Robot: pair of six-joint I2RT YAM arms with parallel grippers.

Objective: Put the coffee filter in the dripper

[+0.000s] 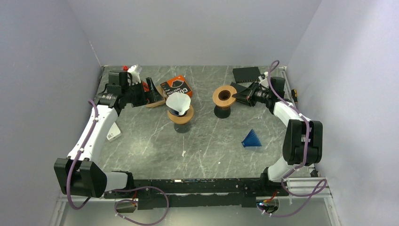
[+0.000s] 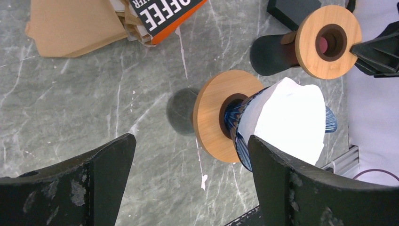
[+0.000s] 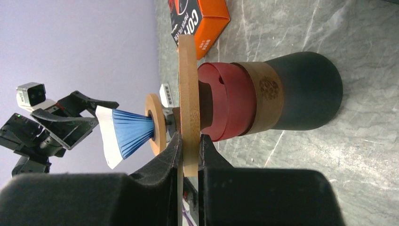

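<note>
The coffee filter (image 2: 291, 117) is seated in the dripper (image 2: 237, 132). The left gripper (image 2: 190, 146) is spread wide, the right gripper (image 3: 190, 141) clamped on a wooden ring (image 3: 189, 84).

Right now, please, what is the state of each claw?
Left claw: open, holding nothing.
Right claw: closed on the wooden disc.

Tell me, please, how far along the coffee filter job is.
Done: the white paper filter sits in the blue ribbed dripper on the round wooden stand. In hand: the left gripper is open beside it; the right gripper is shut on the second stand's wooden ring. Left: probably only retreating.
</note>
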